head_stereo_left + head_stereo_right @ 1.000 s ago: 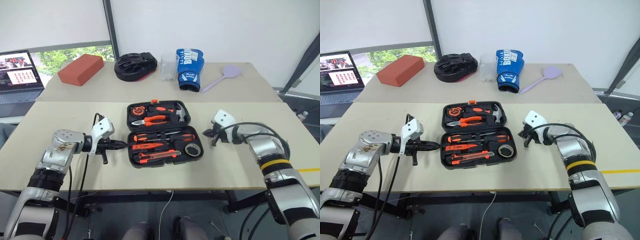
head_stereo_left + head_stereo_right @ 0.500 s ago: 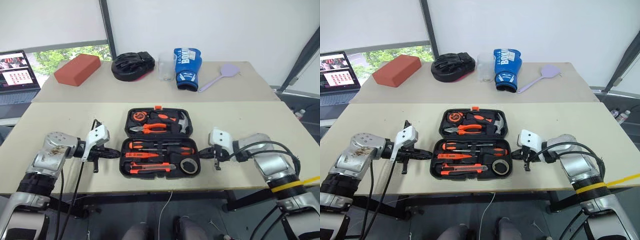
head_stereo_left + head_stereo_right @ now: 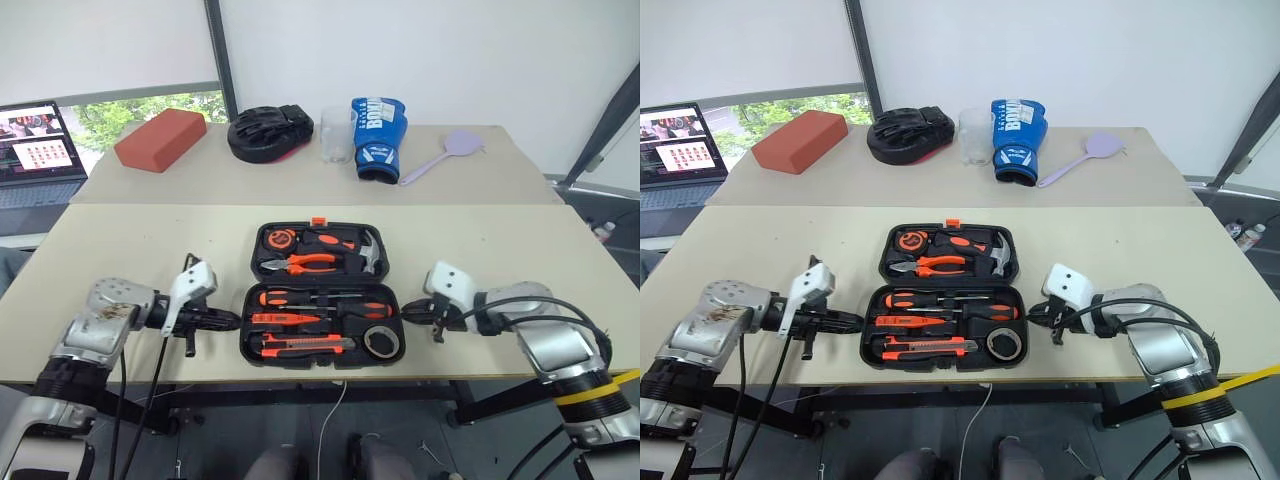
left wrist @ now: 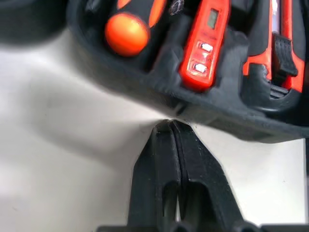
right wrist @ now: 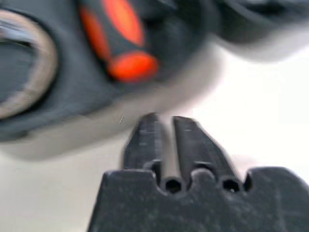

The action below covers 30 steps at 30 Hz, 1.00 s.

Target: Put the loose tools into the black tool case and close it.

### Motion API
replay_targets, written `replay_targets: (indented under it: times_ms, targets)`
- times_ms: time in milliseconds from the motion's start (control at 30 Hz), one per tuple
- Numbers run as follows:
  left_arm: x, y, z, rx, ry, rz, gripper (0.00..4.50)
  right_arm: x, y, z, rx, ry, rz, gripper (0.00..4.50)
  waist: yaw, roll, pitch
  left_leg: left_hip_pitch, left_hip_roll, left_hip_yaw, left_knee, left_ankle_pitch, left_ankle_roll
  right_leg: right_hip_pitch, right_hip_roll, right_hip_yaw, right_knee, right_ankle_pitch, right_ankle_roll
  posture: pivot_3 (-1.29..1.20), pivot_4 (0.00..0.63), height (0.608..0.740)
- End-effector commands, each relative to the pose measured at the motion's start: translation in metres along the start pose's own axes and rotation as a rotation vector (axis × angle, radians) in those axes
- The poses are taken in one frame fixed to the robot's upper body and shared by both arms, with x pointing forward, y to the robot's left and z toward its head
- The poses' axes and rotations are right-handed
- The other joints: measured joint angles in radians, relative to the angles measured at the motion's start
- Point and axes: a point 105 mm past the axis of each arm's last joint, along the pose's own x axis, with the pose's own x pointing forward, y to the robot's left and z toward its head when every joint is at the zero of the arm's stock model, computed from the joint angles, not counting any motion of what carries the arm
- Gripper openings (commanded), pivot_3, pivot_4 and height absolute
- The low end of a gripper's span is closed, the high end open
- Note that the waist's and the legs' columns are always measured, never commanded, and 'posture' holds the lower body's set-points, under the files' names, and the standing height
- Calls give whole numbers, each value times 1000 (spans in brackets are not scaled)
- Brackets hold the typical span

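**A:** Where is the case?

**B:** The black plastic hinged tool case [image 3: 322, 293] lies open in the lower middle of the left eye view, on the nearer beige table [image 3: 120, 250]. Its far half holds orange-handled pliers [image 3: 300, 262] and a hammer [image 3: 366, 250].

**A:** And the loose tools?

**B:** All sit in the near half. Two black-and-orange-handled screwdrivers [image 3: 325, 300] lie across its upper rows, the slim all-orange tester screwdriver [image 3: 290, 319] below them, the orange-and-black utility knife [image 3: 306, 345] along the near edge, and the small pale tape roll [image 3: 380, 342] in the lower right corner of the case.

**A:** The grippers?

**B:** The left gripper [image 3: 228, 320] is just beside the case's left edge, low in the frame. In the left wrist view its two black fingers [image 4: 190, 159] are pressed together, tips close to the case wall; I cannot tell whether they touch it. The right gripper [image 3: 408, 315] is just beside the case's right edge. In the right wrist view its fingers [image 5: 145, 137] stand slightly spread, a narrow gap between them, pinching nothing.

**A:** The far table?

**B:** A red brick [image 3: 160, 139] at upper left, a black padded mitt [image 3: 270, 132], a blue boxing glove [image 3: 378, 135] at upper middle.
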Motion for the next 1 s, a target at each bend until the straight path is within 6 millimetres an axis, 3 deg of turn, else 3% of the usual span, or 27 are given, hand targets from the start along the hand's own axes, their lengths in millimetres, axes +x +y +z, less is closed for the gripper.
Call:
replay_targets:
  times_ms: [33, 133, 200, 267, 500, 533, 600, 633, 900, 933, 1000]
  targets:
    - [-27, 35, 14, -229, -97, 194, 1947, -21, -24, 24, 162, -98, -83, 2210, 0, 0, 0, 0, 0, 0, 0, 1, -1, 0, 0, 0, 0, 0, 0, 0, 150, 740]
    - [-27, 51, 38, -412, -193, 248, 2883, -19, -37, 40, 320, -169, -93, 3099, 0, -1, 0, 1, 0, 0, 1, 2, -3, 1, 0, 0, 2, 2, -2, 0, 150, 740]
    - [-19, 58, 51, -491, -224, 263, 3738, -9, -47, 49, 396, -179, -123, 3929, 0, -1, 0, 1, 0, 0, 3, 2, -3, 1, 0, 0, 4, 2, -2, 0, 150, 740]
    - [-7, 61, 59, -514, -229, 270, 4344, 3, -56, 51, 423, -157, -161, 4441, 0, -1, 0, 1, 0, 0, 3, 2, -3, 1, 0, 0, 4, 2, -2, 0, 150, 740]
    - [28, 63, 72, -513, -213, 272, 4439, 34, -69, 58, 601, -153, -184, 4481, -9, -1, 0, -3, 0, 0, 2, 2, -3, -3, 0, -1, 5, 2, -2, 0, 150, 740]
    - [31, 63, 74, -519, -215, 271, 4036, 37, -71, 59, 619, -157, -188, 4500, -10, 0, 0, -3, 0, 0, 1, 2, -3, -3, 0, -1, 4, 2, -2, 0, 150, 740]
    - [34, 64, 76, -532, -226, 272, 3648, 42, -72, 61, 637, -158, -192, 3962, -12, 0, 0, -3, 0, 0, 1, 2, -3, -3, 0, -1, 4, 2, -2, 0, 150, 740]
    - [35, 64, 77, -538, -232, 267, 3244, 44, -71, 62, 637, -157, -191, 3744, -14, 0, 0, -3, 0, 0, 1, 2, -4, -3, 0, -1, 3, 2, -2, 0, 150, 740]
    - [36, 61, 79, -532, -240, 245, 228, 53, -62, 67, 615, -155, -160, 961, -22, 0, -1, 2, 0, 0, 1, 2, -11, 1, 0, 0, 3, 2, -2, 0, 150, 740]
    - [36, 61, 80, -526, -244, 242, 0, 53, -61, 68, 604, -157, -157, 615, -21, 0, -1, 3, 0, 0, 1, 2, -11, 2, 0, 0, 4, 2, -2, 0, 150, 740]
    - [36, 59, 82, -498, -253, 236, 0, 53, -59, 70, 577, -163, -155, 67, -22, 0, -1, 3, 0, 0, 1, 2, -11, 2, 0, 1, 4, 3, -2, 0, 150, 740]
